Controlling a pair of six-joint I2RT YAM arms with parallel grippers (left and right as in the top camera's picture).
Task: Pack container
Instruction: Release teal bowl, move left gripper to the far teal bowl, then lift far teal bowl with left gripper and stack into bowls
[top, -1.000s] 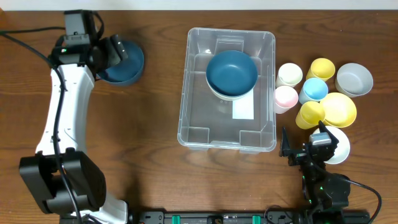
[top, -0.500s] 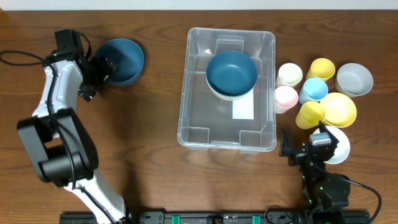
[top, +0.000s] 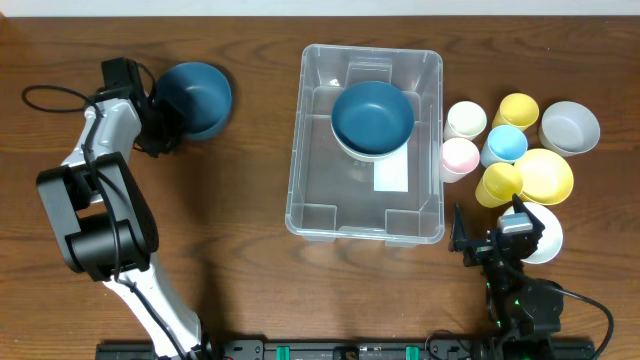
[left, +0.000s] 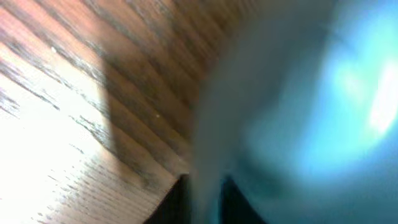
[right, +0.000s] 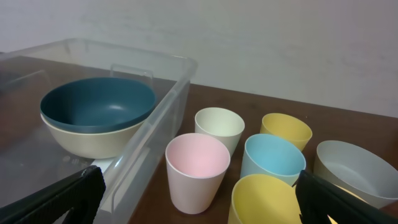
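The container (top: 340, 205) is a large clear bin at mid-table, also at the left of the right wrist view (right: 168, 99). Inside it a dark blue bowl (top: 373, 115) sits nested in a cream bowl (right: 87, 140). A second dark blue bowl (top: 198, 97) rests on the table at the far left. My left gripper (top: 160, 125) is shut on that bowl's left rim; the left wrist view shows the blurred blue rim (left: 261, 124) between the two dark fingers of the left gripper (left: 202, 186). My right gripper (top: 497, 240) stands open near the front edge, nothing between its fingers.
Right of the container stand a cream cup (top: 465, 120), a yellow cup (top: 517, 109), a light blue cup (top: 505, 145), a pink cup (top: 459, 158), another yellow cup (top: 498, 184), a yellow bowl (top: 550, 175), a grey bowl (top: 569, 127) and a white bowl (top: 548, 238).
My left arm has moved down, and its gripper has closed on the rim of the blue bowl. The right arm has not moved.
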